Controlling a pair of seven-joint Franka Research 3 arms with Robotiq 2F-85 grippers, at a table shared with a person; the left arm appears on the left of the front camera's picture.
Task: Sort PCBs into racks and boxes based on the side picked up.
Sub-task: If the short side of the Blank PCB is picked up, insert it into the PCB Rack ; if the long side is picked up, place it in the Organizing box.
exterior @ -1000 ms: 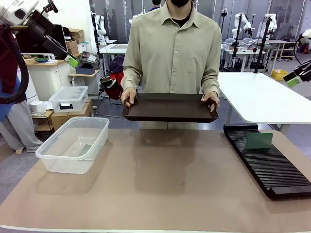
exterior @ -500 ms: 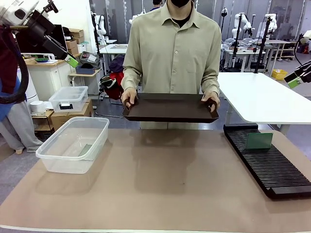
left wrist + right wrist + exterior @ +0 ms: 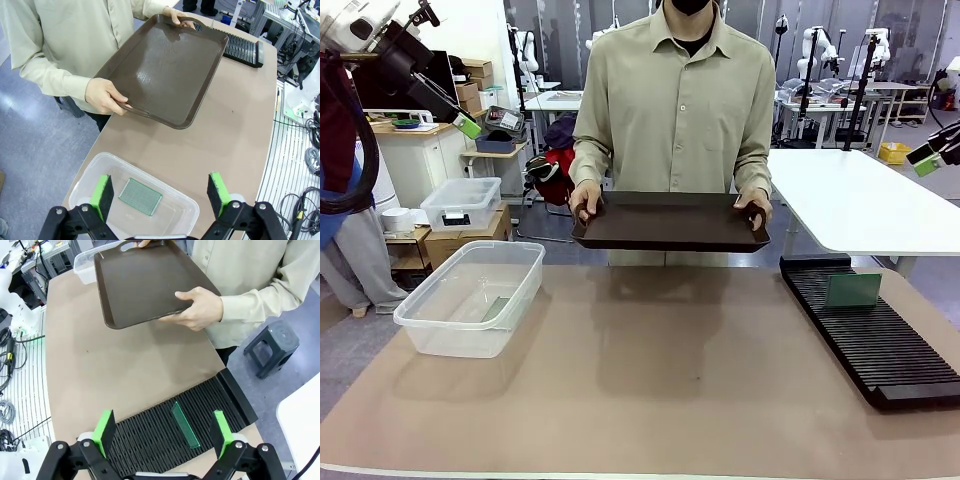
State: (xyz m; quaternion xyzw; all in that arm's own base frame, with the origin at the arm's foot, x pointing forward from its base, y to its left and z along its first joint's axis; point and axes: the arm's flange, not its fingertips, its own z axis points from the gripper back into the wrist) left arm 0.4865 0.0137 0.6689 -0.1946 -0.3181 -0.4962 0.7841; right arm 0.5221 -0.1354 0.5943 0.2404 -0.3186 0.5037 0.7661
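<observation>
Apparently sorting is done: one PCB [image 3: 140, 189] lies flat in the clear box [image 3: 440, 325], the other PCB [image 3: 185, 424] stands on edge in the black rack [image 3: 880, 345]. Person's tray [image 3: 670, 222], held above the surface [image 3: 650, 400], is bare. Left claw [image 3: 161, 189] above the box and right claw [image 3: 163, 429] above the rack hang raised, wide open, empty.

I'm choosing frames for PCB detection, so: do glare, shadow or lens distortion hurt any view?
Front view: even light, soft tray shadow on the table, PCB in the rack crisp. Left wrist view: sheen on the tray, tub walls slightly veil its PCB. Right wrist view: wide-angle bending at the edges, racked PCB sharp.
</observation>
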